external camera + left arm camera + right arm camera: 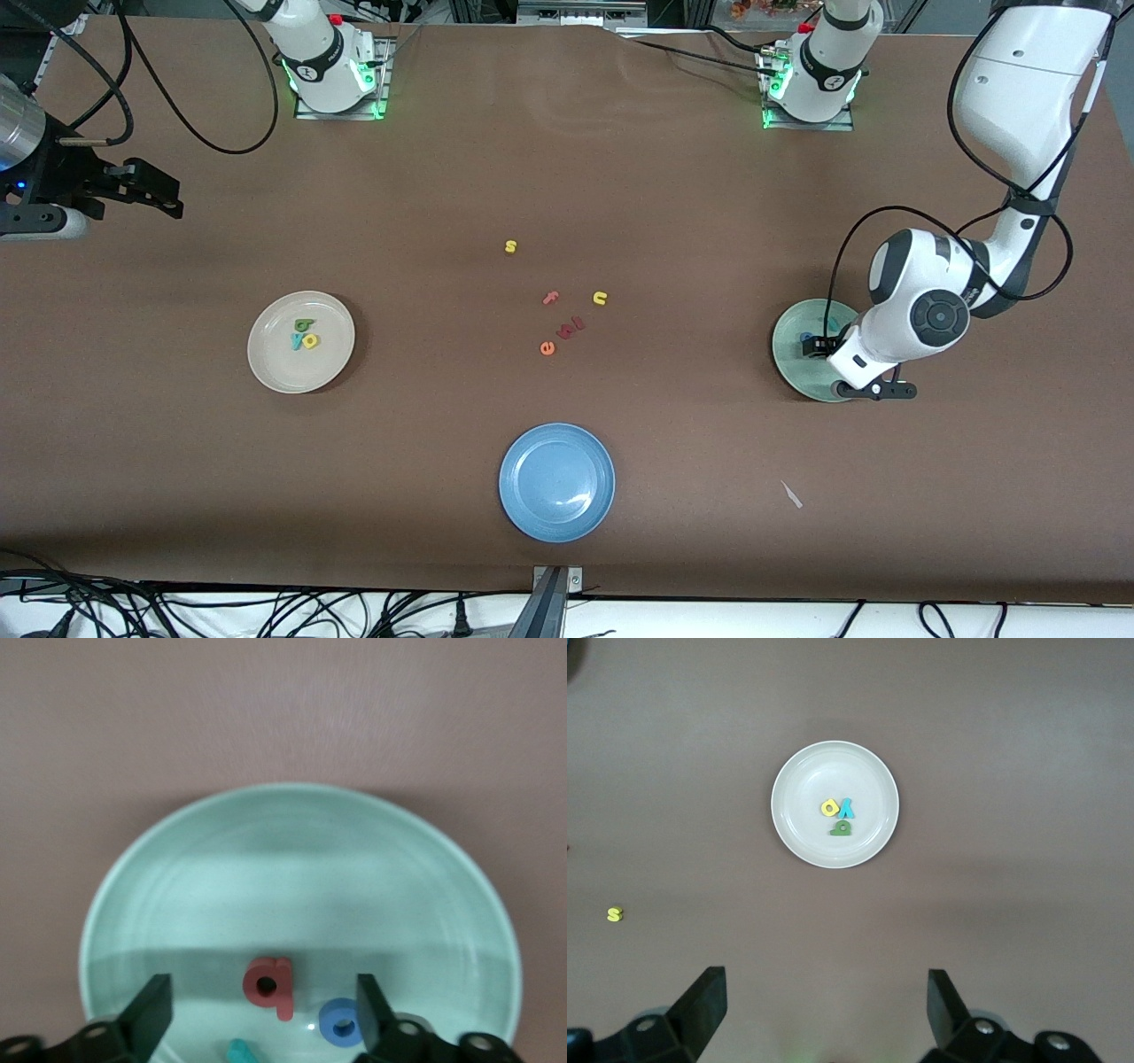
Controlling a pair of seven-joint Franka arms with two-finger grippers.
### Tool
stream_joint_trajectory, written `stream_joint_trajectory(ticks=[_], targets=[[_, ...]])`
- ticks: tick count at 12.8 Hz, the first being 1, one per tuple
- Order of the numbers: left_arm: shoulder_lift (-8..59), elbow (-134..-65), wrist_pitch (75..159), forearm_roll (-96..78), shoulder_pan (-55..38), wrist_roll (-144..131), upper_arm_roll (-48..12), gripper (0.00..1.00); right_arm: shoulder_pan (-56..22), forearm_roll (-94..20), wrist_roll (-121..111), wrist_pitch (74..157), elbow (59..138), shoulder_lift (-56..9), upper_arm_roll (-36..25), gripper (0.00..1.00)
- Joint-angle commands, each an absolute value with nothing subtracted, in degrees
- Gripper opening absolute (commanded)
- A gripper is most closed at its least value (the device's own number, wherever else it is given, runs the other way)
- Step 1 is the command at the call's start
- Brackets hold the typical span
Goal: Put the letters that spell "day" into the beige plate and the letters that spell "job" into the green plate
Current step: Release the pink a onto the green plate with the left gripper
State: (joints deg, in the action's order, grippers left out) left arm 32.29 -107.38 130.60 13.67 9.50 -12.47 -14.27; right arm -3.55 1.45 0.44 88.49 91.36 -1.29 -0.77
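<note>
A brown mat covers the table (673, 177) from edge to edge, faintly rippled near the arm bases; black cables trail over its corner at the right arm's end and bundle along the white strip under the edge nearest the front camera.

At the right arm's end, the right hand (824, 1010) waits high above the table, its fingers spread wide with nothing between them. Below it sits the beige plate (270, 359), holding the letters that spell "day": the green "d" (305, 325), the teal "y" (297, 340) and the yellow "a" (310, 340), clustered and touching in the plate's middle.

Mid-table lie loose letters. A yellow "s" (510, 246) lies farthest from the front camera. Nearer are a pink "f" (550, 298) and a yellow "u" (600, 298), then a few small red pieces (571, 327) and an orange "e" (547, 348). Nearer still, well apart from them, stands a blue plate (532, 514), bare inside.

A small pale scrap (791, 494) lies on the mat toward the left arm's end.

At that end the green plate (292, 859) holds the letters that spell "job": the red-pink "b" (269, 985) lies flat on the plate, the blue "o" (338, 1022) just beside it, and a bit of the teal "j" (239, 1051) shows at the picture's edge. The left hand (263, 1010) hangs low over this plate, fingers spread either side of the "b" and clear of it.
</note>
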Motion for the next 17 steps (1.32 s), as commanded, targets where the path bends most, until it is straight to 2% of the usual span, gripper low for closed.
stream_joint_trajectory(ticks=[1, 3, 5, 9, 14, 17], targets=[[26.3, -107.1, 127.6, 14.9, 9.6, -13.3, -14.9, 1.00, -3.8, 2.2, 1.0, 87.4, 89.9, -1.8, -0.8, 1.00], [21.6, -105.9, 120.3, 14.1, 9.5, -13.3, -16.2, 1.00, -3.8, 2.2, 1.0, 87.4, 89.9, -1.8, -0.8, 1.00], [18.8, -101.5, 111.8, 14.0, 9.6, -13.3, -18.3, 1.00, -3.8, 2.1, 1.0, 87.4, 89.9, -1.8, -0.8, 1.00], [17.3, -88.3, 95.3, 7.8, 9.7, -13.0, -21.4, 1.00, -3.8, 1.9, 0.9, 87.4, 89.9, -1.8, -0.8, 1.00], [15.2, -80.1, 84.2, 5.5, 9.7, -9.7, -21.9, 1.00, -3.7, 1.8, 0.9, 87.4, 90.1, -1.8, -0.9, 1.00], [11.8, -80.3, 82.1, 2.8, 9.1, -5.5, -21.2, 1.00, -3.6, 1.8, 0.7, 87.4, 90.1, -2.2, -0.9, 1.00]])
